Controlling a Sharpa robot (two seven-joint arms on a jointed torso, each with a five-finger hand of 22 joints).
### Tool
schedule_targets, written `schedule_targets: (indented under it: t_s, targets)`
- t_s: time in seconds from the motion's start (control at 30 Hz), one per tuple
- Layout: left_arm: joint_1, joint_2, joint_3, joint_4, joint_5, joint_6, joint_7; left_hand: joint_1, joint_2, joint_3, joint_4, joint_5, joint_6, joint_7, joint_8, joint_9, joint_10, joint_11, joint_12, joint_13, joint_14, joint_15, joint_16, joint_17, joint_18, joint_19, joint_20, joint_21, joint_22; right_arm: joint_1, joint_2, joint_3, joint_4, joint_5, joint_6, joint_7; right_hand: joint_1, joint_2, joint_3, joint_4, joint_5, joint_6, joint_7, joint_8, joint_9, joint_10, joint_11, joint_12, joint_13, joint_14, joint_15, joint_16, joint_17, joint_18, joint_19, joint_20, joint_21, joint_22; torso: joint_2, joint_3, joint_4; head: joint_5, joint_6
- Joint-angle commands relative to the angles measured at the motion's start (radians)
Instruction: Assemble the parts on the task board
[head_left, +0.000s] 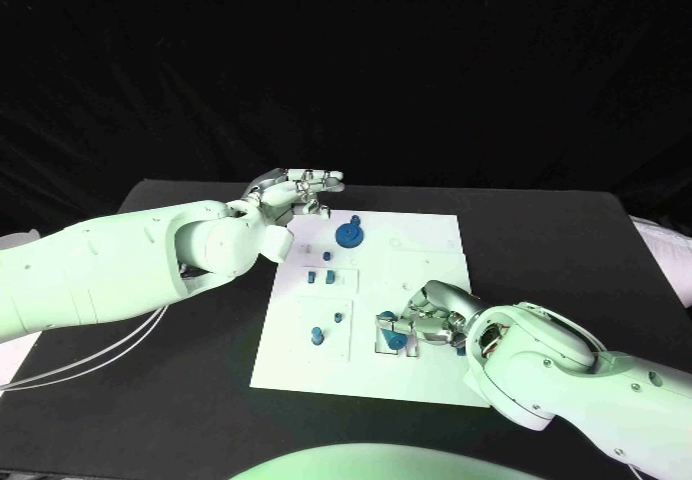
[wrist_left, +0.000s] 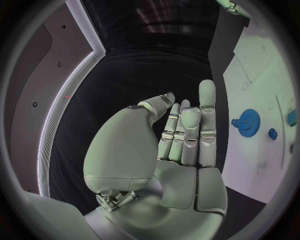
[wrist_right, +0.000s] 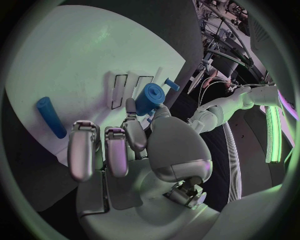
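Observation:
The white task board (head_left: 418, 250) lies in the middle of the black table. A blue gear (head_left: 348, 235) sits near the board's far edge, with small blue pegs (head_left: 320, 276) below it and two more (head_left: 317, 334) near the front left. My right hand (head_left: 430, 318) hovers low over the board's front right area and pinches a short blue cylinder (wrist_right: 149, 98) between thumb and finger. A blue rod (wrist_right: 50, 116) lies flat on the board beyond its fingers. My left hand (head_left: 296, 190) is at the board's far left corner, fingers stretched out, holding nothing; the gear (wrist_left: 250, 122) lies beside it.
Rectangular outlines (wrist_right: 128, 90) are marked on the board near the held cylinder. A white cloth (head_left: 663, 250) lies at the table's right edge. Thin cables (head_left: 87, 365) hang under my left arm, off the table's left side.

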Motion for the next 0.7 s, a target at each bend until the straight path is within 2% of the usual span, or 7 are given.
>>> schedule_targets:
  t_s: [0.03,0.2,0.33,0.6,0.7]
  targets:
    - [0.001,0.001,0.001,0.003,-0.004,0.020,0.007,-0.001,0.003,-0.005,-0.002,0.002,-0.007,-0.001,0.007,0.001,-0.007,-0.003,0.005,0.000,-0.008,0.000,0.004,-0.002,0.012,-0.005,0.001,-0.003,-0.002,-0.001,0.004,-0.001,-0.004,-0.031,0.034,-0.004,-0.017,0.000,-0.016,0.000,-0.042,-0.007,0.003,-0.003,0.007,0.045,-0.038,-0.005,0.217,0.089,-0.006,0.003,0.185,-0.015,0.009,-0.009,0.002,-0.002,-0.001,-0.0004,0.0002,0.001,-0.002]
    - [0.001,0.001,0.001,0.004,-0.004,0.024,0.008,-0.003,0.001,-0.009,-0.002,0.002,-0.008,-0.001,0.008,0.001,-0.008,-0.002,0.006,0.000,-0.008,0.000,0.004,-0.004,0.012,-0.005,0.002,-0.003,-0.002,-0.001,0.002,-0.001,-0.007,-0.047,0.027,-0.003,-0.048,-0.003,-0.053,0.001,-0.154,-0.014,0.004,-0.004,0.026,0.041,-0.037,-0.018,0.214,0.088,-0.006,-0.001,0.179,-0.014,0.006,-0.009,-0.004,-0.009,0.000,-0.0005,-0.0002,0.002,-0.003]
    - [0.001,0.001,0.001,0.004,-0.004,0.025,0.008,-0.003,0.000,-0.010,-0.002,0.002,-0.009,-0.001,0.008,0.001,-0.009,-0.002,0.007,0.000,-0.008,0.000,0.004,-0.004,0.012,-0.005,0.002,-0.003,-0.002,-0.001,0.000,-0.002,-0.006,-0.054,0.020,0.000,-0.094,-0.033,-0.072,0.003,-0.217,-0.024,0.007,-0.008,0.037,0.034,-0.034,-0.037,0.204,0.086,-0.004,-0.005,0.172,-0.012,0.002,-0.007,-0.011,-0.019,-0.001,0.0001,0.0000,0.002,-0.003]
    - [0.001,0.000,0.001,0.004,-0.004,0.025,0.008,-0.004,0.000,-0.010,-0.002,0.002,-0.009,-0.001,0.008,0.001,-0.009,-0.002,0.007,0.000,-0.008,0.000,0.005,-0.004,0.012,-0.005,0.002,-0.003,-0.003,-0.002,-0.008,-0.002,0.003,-0.076,0.014,0.004,-0.095,-0.046,-0.061,0.001,-0.217,-0.024,0.007,-0.007,0.044,0.032,-0.034,-0.043,0.201,0.086,-0.003,-0.007,0.170,-0.011,0.001,-0.006,-0.013,-0.022,-0.001,0.0006,0.0015,0.001,-0.003]
    - [0.001,0.000,0.001,0.004,-0.004,0.025,0.008,-0.004,0.000,-0.010,-0.002,0.002,-0.009,-0.001,0.008,0.001,-0.009,-0.002,0.007,0.000,-0.008,0.000,0.005,-0.004,0.012,-0.005,0.002,-0.003,-0.003,-0.003,-0.012,-0.002,0.010,-0.091,0.014,0.006,-0.022,-0.046,-0.035,-0.020,-0.186,-0.018,0.004,-0.002,0.057,0.034,-0.036,-0.043,0.204,0.086,-0.005,-0.006,0.172,-0.012,0.002,-0.007,-0.012,-0.018,-0.001,0.0010,0.0015,0.001,-0.004]
